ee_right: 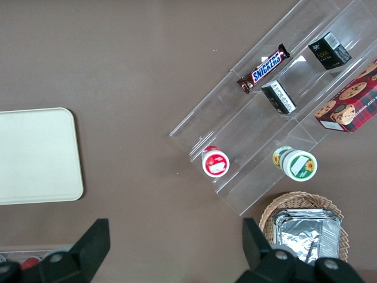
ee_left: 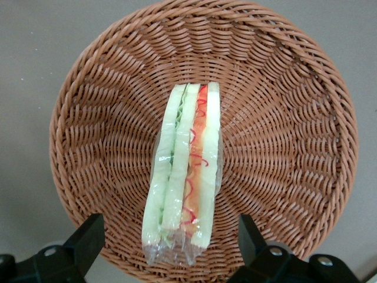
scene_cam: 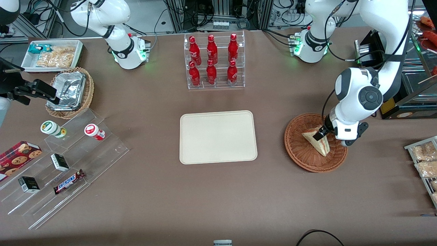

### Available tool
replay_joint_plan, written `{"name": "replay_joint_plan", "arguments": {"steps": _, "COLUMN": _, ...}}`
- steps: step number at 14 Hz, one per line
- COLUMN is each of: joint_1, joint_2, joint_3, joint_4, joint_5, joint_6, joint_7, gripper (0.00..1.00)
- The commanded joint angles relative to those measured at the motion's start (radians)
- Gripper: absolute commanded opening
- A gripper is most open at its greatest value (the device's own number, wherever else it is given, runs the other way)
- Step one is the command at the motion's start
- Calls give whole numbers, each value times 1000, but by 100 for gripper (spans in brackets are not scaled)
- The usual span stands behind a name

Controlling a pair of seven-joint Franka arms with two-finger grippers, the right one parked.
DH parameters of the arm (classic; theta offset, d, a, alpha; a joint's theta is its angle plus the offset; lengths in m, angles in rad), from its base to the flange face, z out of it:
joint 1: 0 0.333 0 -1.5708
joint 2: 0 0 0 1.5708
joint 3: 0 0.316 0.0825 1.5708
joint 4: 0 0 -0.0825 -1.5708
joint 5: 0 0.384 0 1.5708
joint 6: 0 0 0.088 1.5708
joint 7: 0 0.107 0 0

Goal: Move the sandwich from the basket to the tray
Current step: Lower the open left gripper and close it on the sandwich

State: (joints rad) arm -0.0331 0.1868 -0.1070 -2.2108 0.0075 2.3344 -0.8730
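Alignment is what you are being asked to check here. The small triangular sandwich wedge of pale bread with red and green filling layers (ee_left: 185, 171), wrapped in clear film, is lying inside the round, shallow, reddish-brown woven wicker basket (scene_cam: 300, 150), standing on edge with its cut face turned up toward the wrist camera.

Your left arm's black two-finger gripper (ee_left: 168, 239) is hanging directly over that wedge. In the wrist view the two fingers (ee_left: 85, 239) are standing wide apart, one on each side of the sandwich, with basket weave showing between each finger and the bread (so nothing is being held, and neither pad appears to be touching). The front view is showing the fingertips still well above the wedge's upper edge.

The sandwich's long axis is running roughly along the gap between the fingers, tilted only slightly, so a closing stroke would be pressing across the thin stack of bread layers, which I judge to be the right direction.

The flat cream-beige rectangular plastic tray with rounded corners (scene_cam: 218, 116) is lying well apart from the basket, toward the parked arm's end of the table. The grasp itself is not yet made.
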Motion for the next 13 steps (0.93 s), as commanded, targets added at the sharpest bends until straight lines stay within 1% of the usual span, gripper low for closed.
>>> {"name": "replay_joint_plan", "arguments": {"steps": 1, "joint_1": -4, "joint_2": 39, "joint_3": 3, "joint_4": 2, "joint_5": 2, "joint_6": 48, "joint_7": -27, "gripper": 100}}
{"name": "replay_joint_plan", "arguments": {"steps": 7, "joint_1": 1, "joint_2": 88, "joint_3": 3, "joint_4": 6, "joint_5": 0, "joint_6": 79, "joint_7": -34, "gripper": 99}}
{"name": "replay_joint_plan", "arguments": {"steps": 8, "joint_1": 1, "joint_2": 91, "joint_3": 3, "joint_4": 8, "joint_5": 0, "joint_6": 79, "joint_7": -37, "gripper": 89}}
{"name": "replay_joint_plan", "arguments": {"steps": 10, "joint_1": -1, "joint_2": 91, "joint_3": 3, "joint_4": 11, "joint_5": 0, "joint_6": 77, "joint_7": -101, "gripper": 56}}
{"name": "replay_joint_plan", "arguments": {"steps": 11, "joint_1": -7, "joint_2": 92, "joint_3": 3, "joint_4": 16, "joint_5": 0, "joint_6": 76, "joint_7": -142, "gripper": 37}}
{"name": "replay_joint_plan", "arguments": {"steps": 12, "joint_1": -7, "joint_2": 91, "joint_3": 3, "joint_4": 16, "joint_5": 2, "joint_6": 71, "joint_7": -149, "gripper": 23}}
{"name": "replay_joint_plan", "arguments": {"steps": 13, "joint_1": -7, "joint_2": 82, "joint_3": 3, "joint_4": 19, "joint_5": 2, "joint_6": 66, "joint_7": -141, "gripper": 16}}
